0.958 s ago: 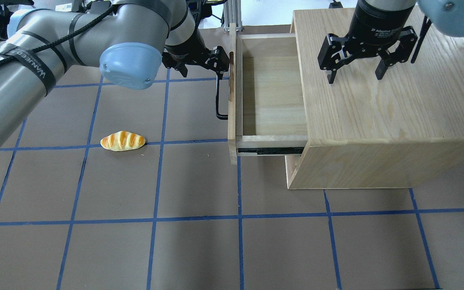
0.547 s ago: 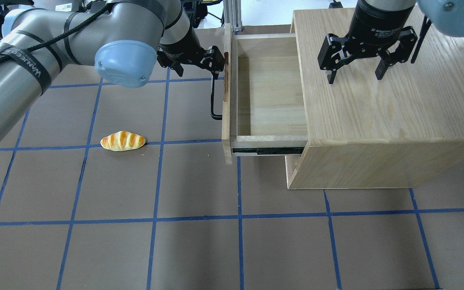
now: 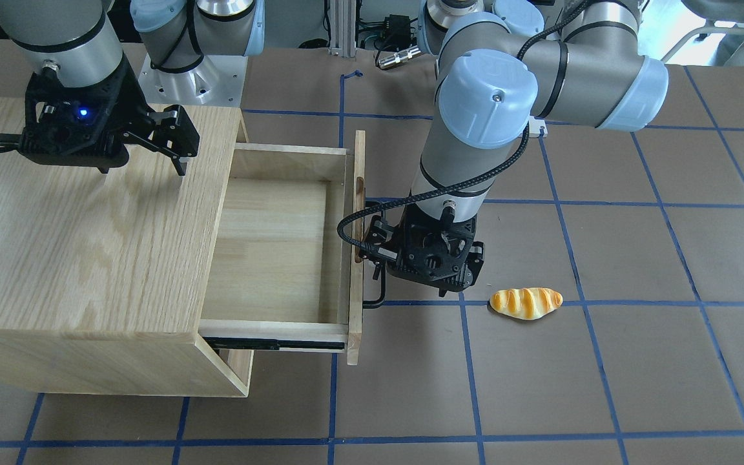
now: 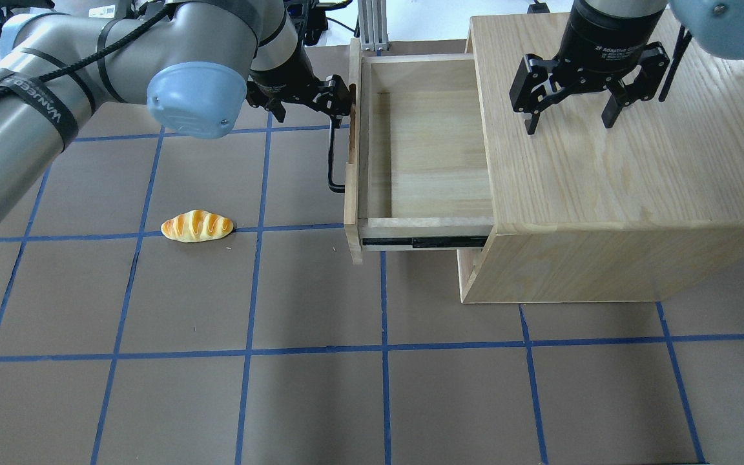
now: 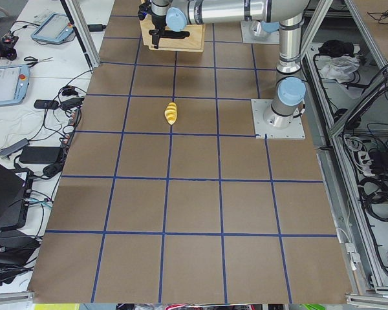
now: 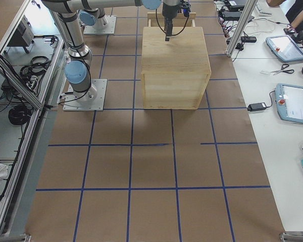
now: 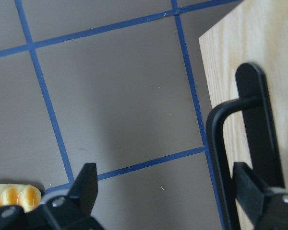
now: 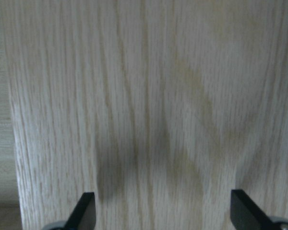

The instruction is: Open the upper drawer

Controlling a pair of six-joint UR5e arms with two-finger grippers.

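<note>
The upper drawer is pulled well out of the oak cabinet; its inside is empty and a black side rail shows. Its black bar handle is on the front panel. My left gripper is open at the handle's far end. In the left wrist view one finger sits between the bar and the panel. My right gripper is open just above the cabinet top, holding nothing. The drawer and left gripper also show in the front-facing view.
A toy bread loaf lies on the brown mat left of the drawer, apart from it. It also shows in the front-facing view. The cabinet fills the right far part of the table. Blue tape lines grid the mat.
The drawer has slid further out toward the overhead view's left, and my left gripper moved left with the handle. The right gripper and the bread have not moved.
</note>
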